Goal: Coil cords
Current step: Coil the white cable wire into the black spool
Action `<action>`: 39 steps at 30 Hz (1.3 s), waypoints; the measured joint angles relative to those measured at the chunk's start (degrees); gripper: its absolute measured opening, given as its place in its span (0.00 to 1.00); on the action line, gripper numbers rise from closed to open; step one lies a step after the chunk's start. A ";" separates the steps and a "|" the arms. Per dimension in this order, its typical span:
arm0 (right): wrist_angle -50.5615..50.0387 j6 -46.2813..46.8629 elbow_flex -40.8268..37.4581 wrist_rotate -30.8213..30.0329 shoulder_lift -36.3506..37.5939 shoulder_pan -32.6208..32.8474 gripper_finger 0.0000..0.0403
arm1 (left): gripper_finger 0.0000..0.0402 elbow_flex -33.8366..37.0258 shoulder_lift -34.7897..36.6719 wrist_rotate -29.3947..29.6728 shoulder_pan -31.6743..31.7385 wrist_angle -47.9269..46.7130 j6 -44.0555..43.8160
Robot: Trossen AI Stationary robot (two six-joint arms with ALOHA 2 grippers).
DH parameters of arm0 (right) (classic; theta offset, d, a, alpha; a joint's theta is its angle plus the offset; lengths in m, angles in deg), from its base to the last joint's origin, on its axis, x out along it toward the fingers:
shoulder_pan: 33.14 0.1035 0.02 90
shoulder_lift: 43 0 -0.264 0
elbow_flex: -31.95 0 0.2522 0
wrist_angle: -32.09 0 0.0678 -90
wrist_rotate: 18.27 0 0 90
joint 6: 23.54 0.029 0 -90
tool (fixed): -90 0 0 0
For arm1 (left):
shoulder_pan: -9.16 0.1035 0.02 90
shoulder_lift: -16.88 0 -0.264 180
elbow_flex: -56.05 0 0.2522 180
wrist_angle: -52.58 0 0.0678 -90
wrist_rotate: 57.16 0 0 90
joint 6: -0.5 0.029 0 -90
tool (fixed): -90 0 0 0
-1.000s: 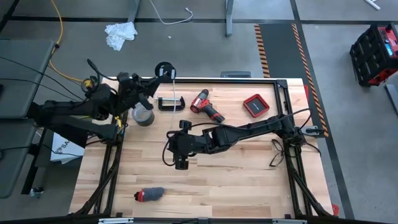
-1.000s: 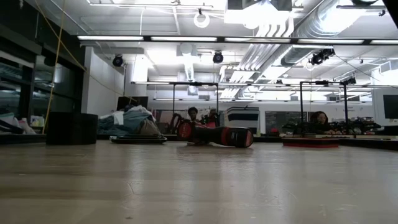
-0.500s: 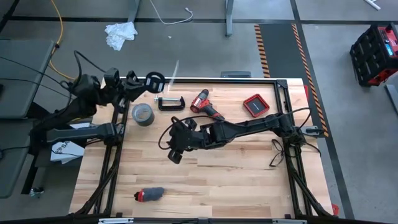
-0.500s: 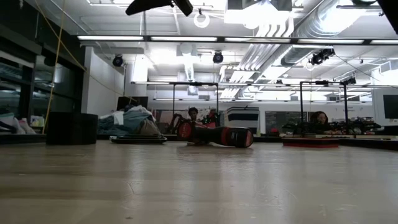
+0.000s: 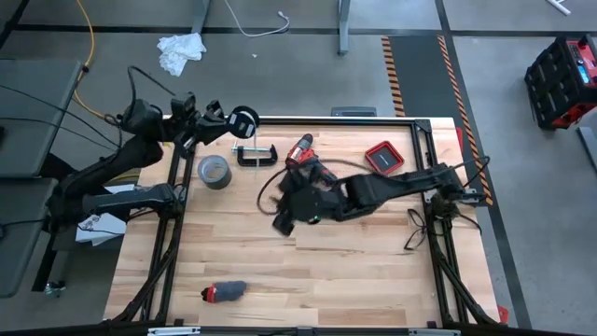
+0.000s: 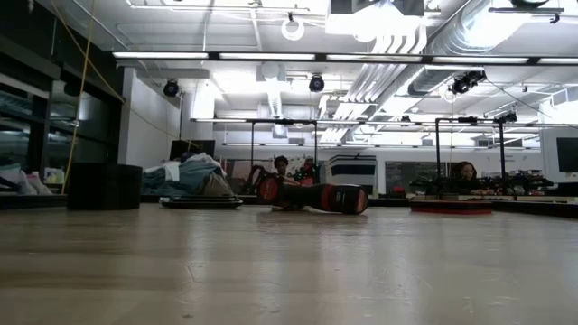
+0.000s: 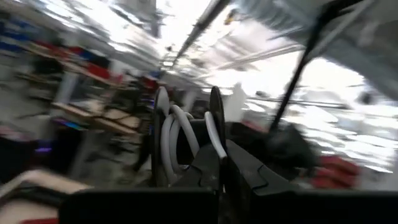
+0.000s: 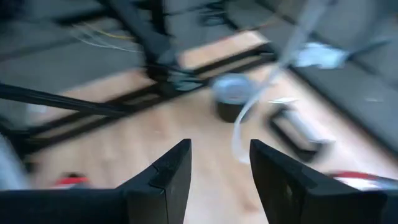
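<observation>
The cord is a thin white cable wound between two small black discs (image 7: 186, 134). In the high view it shows as a black disc with a pale centre (image 5: 242, 121), held in the air over the table's far left corner. My left gripper (image 5: 222, 124) is shut on it. My right gripper (image 5: 283, 222) hovers open over the middle of the table and holds nothing. In the right wrist view a loose blurred stretch of white cable (image 8: 239, 127) hangs ahead of its fingers (image 8: 168, 174); I cannot tell whether it touches them. My left gripper pinches the rim of one black disc (image 7: 216, 134) between its two shut fingers (image 7: 208, 171). White cable loops (image 7: 177, 127) lie between the two discs. The fingers come at it about level from the table's left side. The whole thing is clear of the table.
A grey tape roll (image 5: 214, 172), a black clamp (image 5: 256, 154), a red drill (image 5: 306, 151) and a red box (image 5: 382, 158) lie along the far part of the table. A small red and grey item (image 5: 224, 292) lies near the front edge. Bare wood (image 5: 373, 261) spreads across the near right.
My left arm has swung toward the table's far left corner and turned its wrist, carrying the disc a little left and nearer. My right gripper has risen, rolled and drifted toward the table's right, staying open.
</observation>
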 joint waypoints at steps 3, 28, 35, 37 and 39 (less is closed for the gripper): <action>-5.89 -1.72 0.00 -2.32 1.49 -1.70 0.39 | 0.00 0.00 -3.02 -4.41 -0.10 7.63 -6.10; 29.39 -29.39 0.02 41.76 -1.48 -18.25 0.39 | 0.00 -0.77 2.10 1.44 -0.12 15.44 -16.13; 33.07 -29.89 0.02 42.98 -2.05 -21.40 0.39 | 0.00 -5.63 2.44 0.79 -0.14 15.99 -17.12; 33.47 -30.46 0.02 43.26 -2.05 -21.97 0.39 | 0.00 -6.96 2.37 0.73 -0.12 15.83 -17.32; 33.34 -30.96 0.02 43.99 -2.05 -22.21 0.39 | 0.00 -8.23 2.39 0.70 -0.12 15.84 -17.46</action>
